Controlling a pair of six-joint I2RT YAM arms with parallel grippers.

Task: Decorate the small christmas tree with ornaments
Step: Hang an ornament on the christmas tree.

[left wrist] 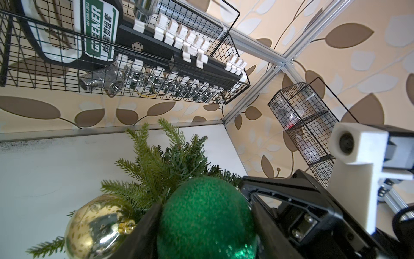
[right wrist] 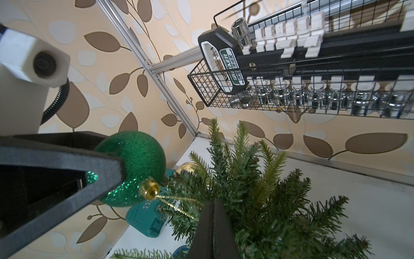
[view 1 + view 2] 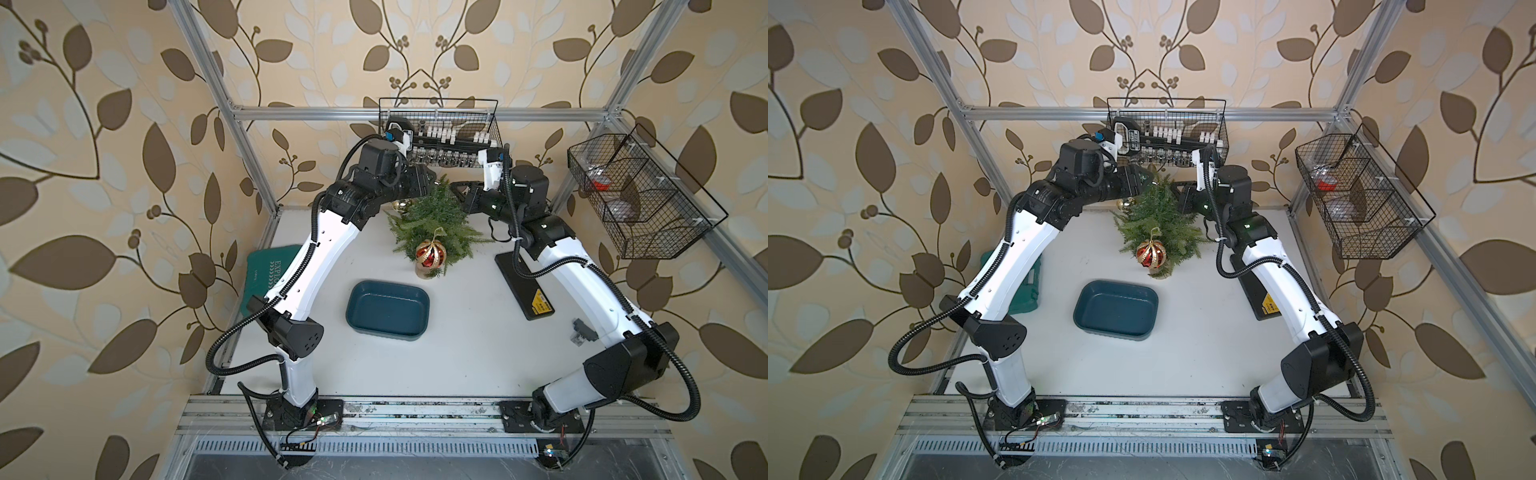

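- Left wrist view: the left gripper [image 1: 202, 201] is opening around the green ball [image 1: 206, 219], just beside the tree's top.
- The tree [image 3: 432, 216] stands near the far edge of the table [image 3: 457, 353], about midway along it.
- The right gripper [image 2: 212, 215] has its jaws together over the tree. The green ball's gold thread [image 2: 177, 206] reaches them; whether it is pinched I cannot tell.
- A gold ball [image 1: 96, 226] hangs on the tree's left side, and a red-and-gold ball [image 3: 431, 253] on its near side.

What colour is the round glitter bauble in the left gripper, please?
Green bauble; clearest in left wrist view.
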